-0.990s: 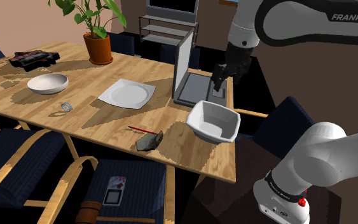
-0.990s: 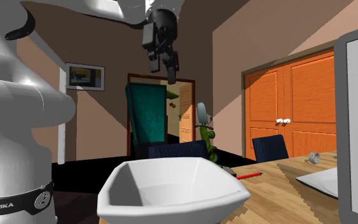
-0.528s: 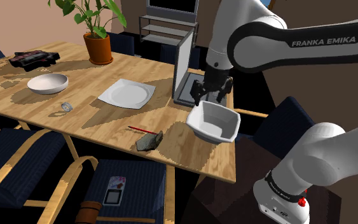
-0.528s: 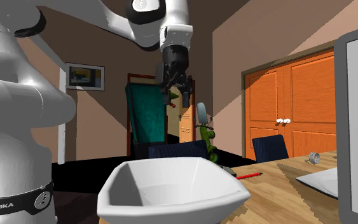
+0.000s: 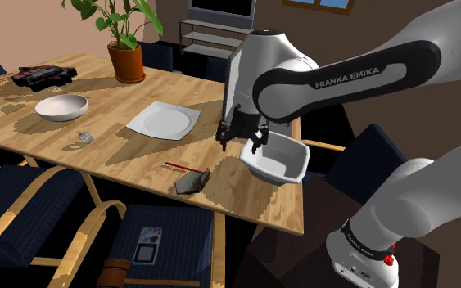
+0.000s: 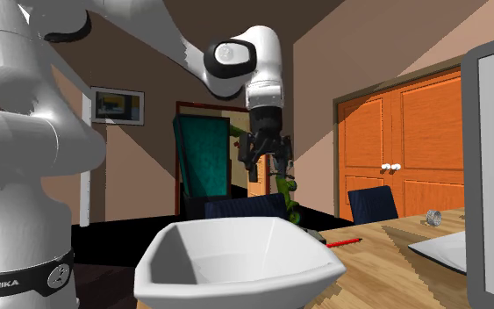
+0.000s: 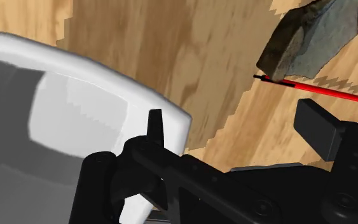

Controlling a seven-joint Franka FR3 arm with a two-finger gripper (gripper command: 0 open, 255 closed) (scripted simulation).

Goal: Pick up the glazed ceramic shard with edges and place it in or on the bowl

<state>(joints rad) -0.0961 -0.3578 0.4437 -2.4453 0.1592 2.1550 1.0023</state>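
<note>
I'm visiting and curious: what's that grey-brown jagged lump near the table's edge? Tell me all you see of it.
The grey-brown angular shard looks stony, with flat facets, sharp edges. It lies on the wooden table near its edge, the end of a red pencil meeting its side. Nothing holds it; the open black end effector hovers apart.

"FRANKA EMIKA" on the dark link of the arm (image 5: 347,78)

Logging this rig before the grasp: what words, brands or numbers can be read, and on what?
"FRANKA EMIKA": white letters on the arm's dark forearm link, shoulder view.
"EMIKA", its start cut by the picture's edge: on the base band, second exterior view.
The base band's lettering in the shoulder view: too small to read.
No other text.
</note>
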